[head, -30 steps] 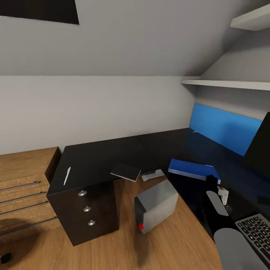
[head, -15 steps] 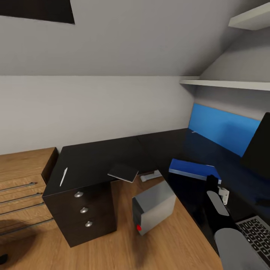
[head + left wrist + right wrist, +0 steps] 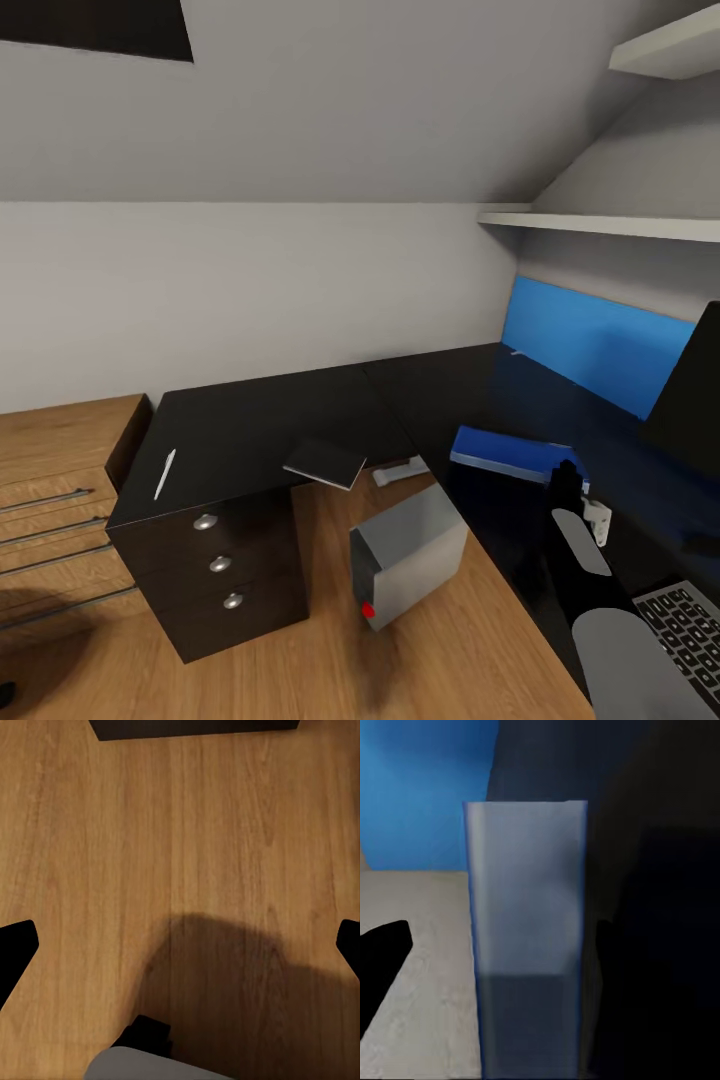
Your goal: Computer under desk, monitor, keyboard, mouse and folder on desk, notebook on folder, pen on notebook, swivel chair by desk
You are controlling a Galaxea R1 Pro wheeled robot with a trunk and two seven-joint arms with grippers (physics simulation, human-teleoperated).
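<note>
The black corner desk bears the thin pale pen at its left end. A dark flat notebook lies at its front edge. The blue folder lies flat on the desk's right wing, and my right gripper hangs open over its near end. In the right wrist view the folder shows between the spread fingers of that gripper. The grey computer stands on the floor. The keyboard and monitor sit at the right. My left gripper is open over bare floor. The swivel chair is out of view.
A light wooden drawer cabinet stands left of the desk's black drawers. A blue panel lines the wall behind the desk, under white shelves. A white piece lies under the desk. Open wooden floor surrounds the computer.
The head camera has turned slightly, so desk, drawers and computer sit further left in the picture. My right arm stays over the folder's near end.
</note>
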